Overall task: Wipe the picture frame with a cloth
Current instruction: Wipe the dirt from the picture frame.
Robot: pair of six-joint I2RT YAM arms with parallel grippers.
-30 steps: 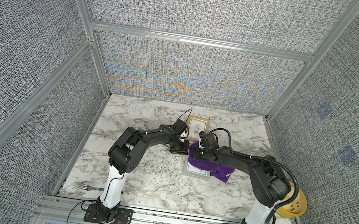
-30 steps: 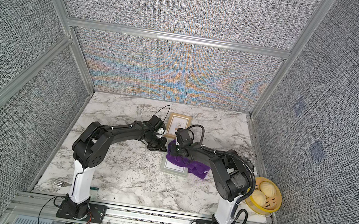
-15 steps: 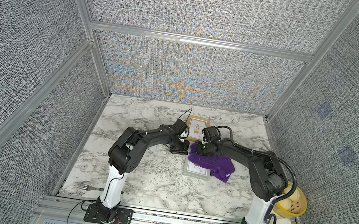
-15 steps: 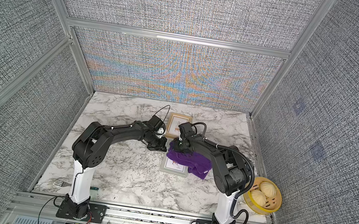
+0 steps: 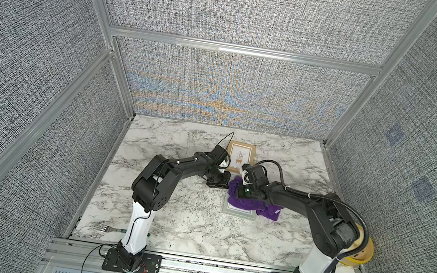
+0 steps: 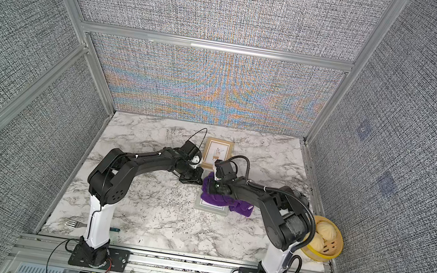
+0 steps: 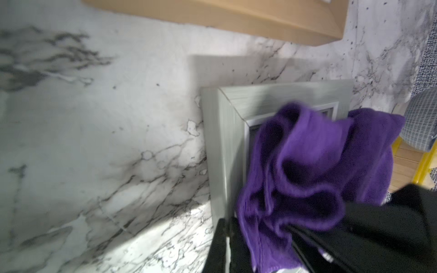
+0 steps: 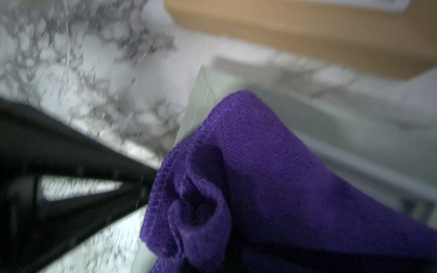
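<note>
We saw the right gripper [image 5: 240,192] clamped shut on a bunched fold of the cloth [image 5: 244,203], which lay on the far end of the gray picture frame [image 5: 238,213], with the forearm reaching in low from the right. The left gripper [image 5: 217,183], closed, sat just beside that frame's left edge, its arm arched over the table [image 5: 184,220]. The frame lay flat with its long axis running near-to-far, and the cloth trailed off its right side.

High top views look down; close wrist views share cloth [image 7: 314,141]
</note>
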